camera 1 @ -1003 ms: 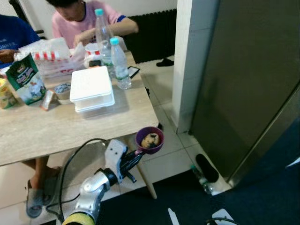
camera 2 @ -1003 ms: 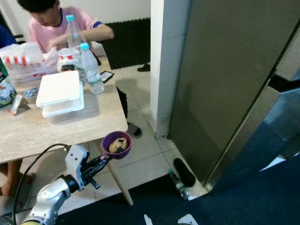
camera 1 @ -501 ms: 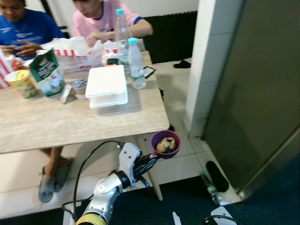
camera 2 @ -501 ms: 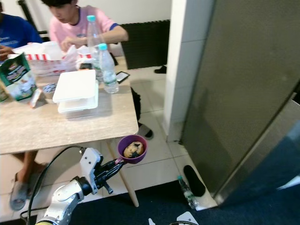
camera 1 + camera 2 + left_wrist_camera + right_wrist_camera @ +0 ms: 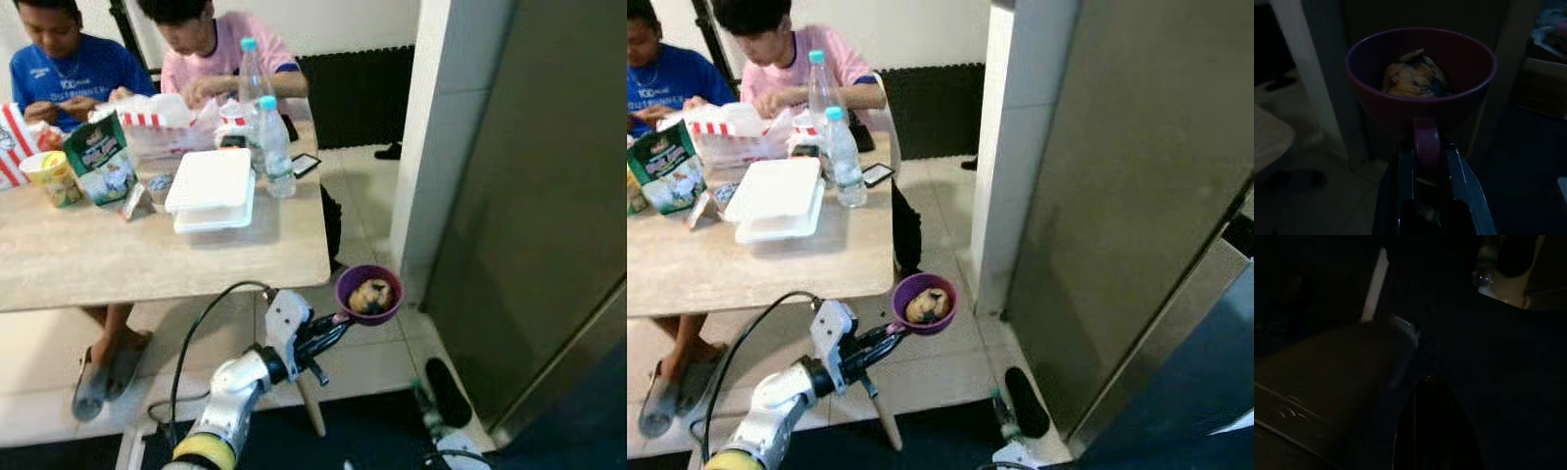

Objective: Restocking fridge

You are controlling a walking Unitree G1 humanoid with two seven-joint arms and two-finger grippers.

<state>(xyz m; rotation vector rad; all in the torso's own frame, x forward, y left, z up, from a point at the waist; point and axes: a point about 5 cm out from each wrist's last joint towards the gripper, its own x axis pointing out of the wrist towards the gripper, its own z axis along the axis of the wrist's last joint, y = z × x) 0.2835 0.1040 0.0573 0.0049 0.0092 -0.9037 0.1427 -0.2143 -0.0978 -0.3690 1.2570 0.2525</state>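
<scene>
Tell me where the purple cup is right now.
The purple cup hangs by its handle in the left gripper, past the table corner, above the tiled floor and short of the fridge.

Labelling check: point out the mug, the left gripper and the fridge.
mug (image 5: 368,296), left eye view, food inside
left gripper (image 5: 1425,152), left wrist view, at the handle
fridge (image 5: 1136,166), right eye view, door face

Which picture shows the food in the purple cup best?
The left wrist view: the food sits close up inside the cup, though dimly lit. Both eye views show it small, from above. The right wrist view is very dark.
</scene>
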